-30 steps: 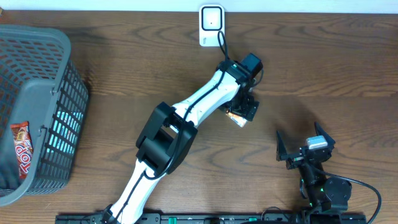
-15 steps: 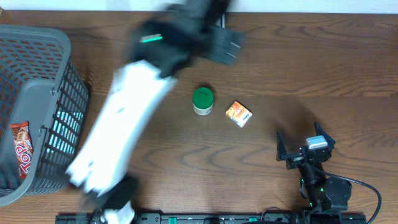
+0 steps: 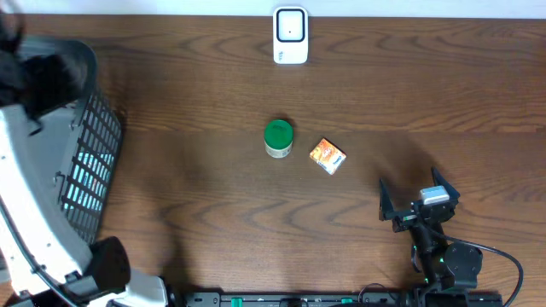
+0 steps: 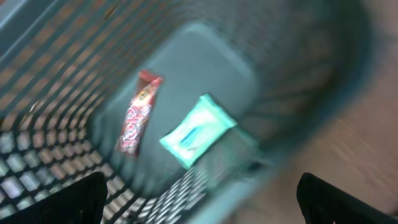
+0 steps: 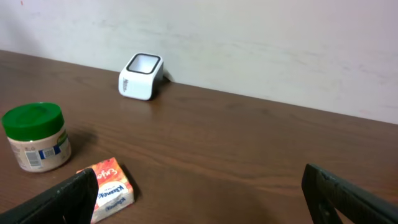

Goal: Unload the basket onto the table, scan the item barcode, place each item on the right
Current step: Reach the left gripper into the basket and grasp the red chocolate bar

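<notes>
surface (image 3: pixel 196 102): dark wood | 12 o'clock: scanner (image 3: pixel 290 36) | centre: green-lidded jar (image 3: pixel 278 138), orange box (image 3: pixel 328 156) just beside, at its 4 o'clock | 9 o'clock: basket (image 3: pixel 90 162)

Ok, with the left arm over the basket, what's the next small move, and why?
Probably lower the open left pincer straight into the grey basket toward the teal packet: it lies flat on the basket floor beside the red candy bar, nearly centred between the fingers, and the pincer holds nothing.
</notes>
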You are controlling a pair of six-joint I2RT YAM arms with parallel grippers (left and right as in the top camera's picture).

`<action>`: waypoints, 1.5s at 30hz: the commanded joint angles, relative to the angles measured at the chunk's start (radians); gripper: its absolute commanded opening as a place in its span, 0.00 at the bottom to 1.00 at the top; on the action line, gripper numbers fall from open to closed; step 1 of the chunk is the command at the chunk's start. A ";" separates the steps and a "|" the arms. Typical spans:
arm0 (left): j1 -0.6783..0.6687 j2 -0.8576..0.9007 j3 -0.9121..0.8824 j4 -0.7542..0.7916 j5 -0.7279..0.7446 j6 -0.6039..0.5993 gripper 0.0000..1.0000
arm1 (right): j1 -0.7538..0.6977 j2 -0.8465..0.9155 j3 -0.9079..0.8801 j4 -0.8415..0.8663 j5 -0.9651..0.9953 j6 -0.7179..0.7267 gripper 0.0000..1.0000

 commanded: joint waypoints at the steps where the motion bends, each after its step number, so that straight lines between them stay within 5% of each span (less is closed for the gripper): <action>1: 0.101 -0.013 -0.065 -0.020 -0.012 -0.015 0.97 | 0.010 -0.005 -0.001 -0.005 0.000 -0.003 0.99; 24: 0.417 -0.012 -0.802 0.559 -0.016 0.053 0.98 | 0.010 -0.005 -0.001 -0.005 0.000 -0.003 0.99; 45: 0.485 0.142 -0.952 0.787 -0.009 0.188 0.98 | 0.010 -0.005 -0.001 -0.005 0.000 -0.003 0.99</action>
